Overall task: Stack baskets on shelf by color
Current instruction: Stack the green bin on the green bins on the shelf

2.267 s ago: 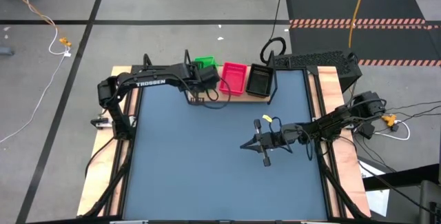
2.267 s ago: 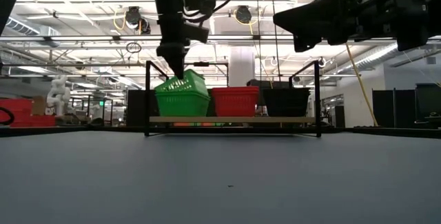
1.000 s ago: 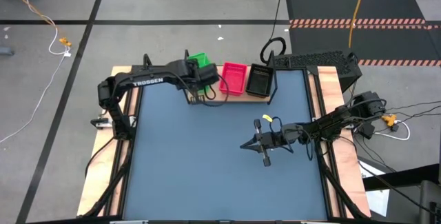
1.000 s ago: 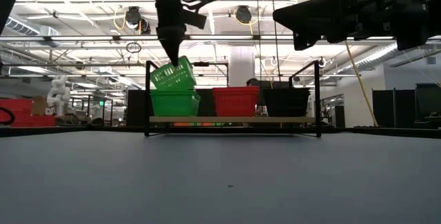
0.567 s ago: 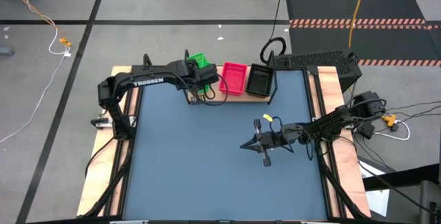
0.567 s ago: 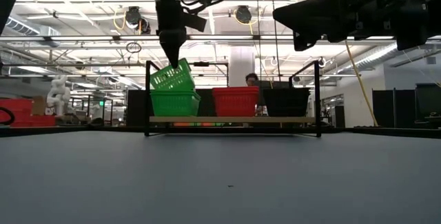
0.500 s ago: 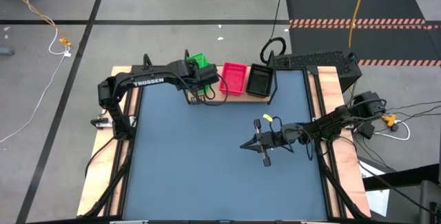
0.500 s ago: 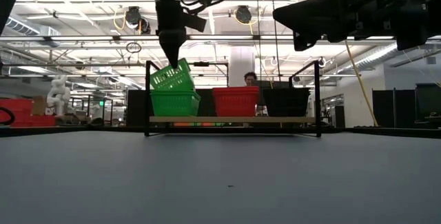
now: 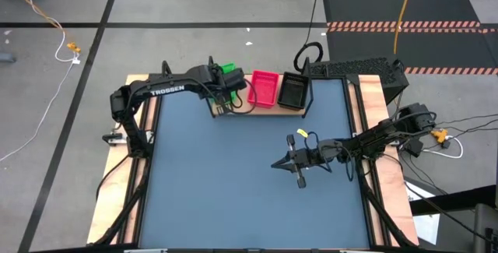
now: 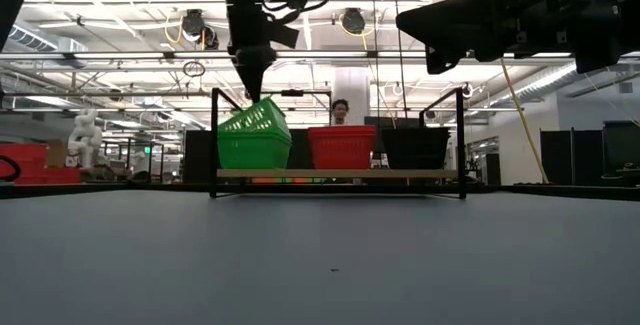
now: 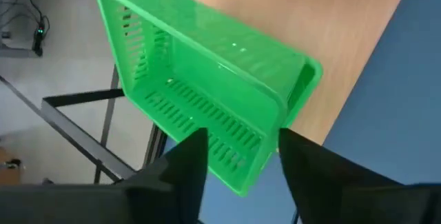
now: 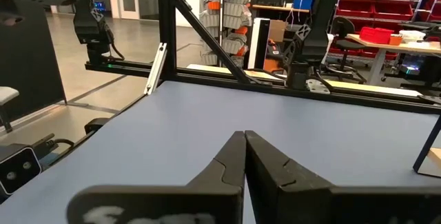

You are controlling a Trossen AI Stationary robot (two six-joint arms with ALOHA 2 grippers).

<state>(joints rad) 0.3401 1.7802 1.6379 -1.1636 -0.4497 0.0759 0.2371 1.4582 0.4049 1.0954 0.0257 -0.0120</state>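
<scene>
Green basket: my left tool [image 11: 238, 156] is open around the near end of a green basket [image 11: 207, 93]; it is tilted over the left end of the shelf [image 9: 264, 105], on or just above the green stack [image 10: 254, 147] there.
Other baskets: a pinkish red stack [image 10: 342, 147] sits mid-shelf and a black stack [image 10: 415, 147] at the right end, side by side.
Doing it well: I judge the basket should be levelled and squared with the green one beneath, then lowered straight so it nests and clears the black frame post [image 10: 214, 140].
Risk: released tilted, it may sit crooked or slide off.
Right tool: my right tool [image 12: 244, 148] hovers closed and empty over mid-bench [image 9: 233, 183].
Writing: "TROSSEN" in white on my left arm [image 9: 167, 91]; no other text legible.
</scene>
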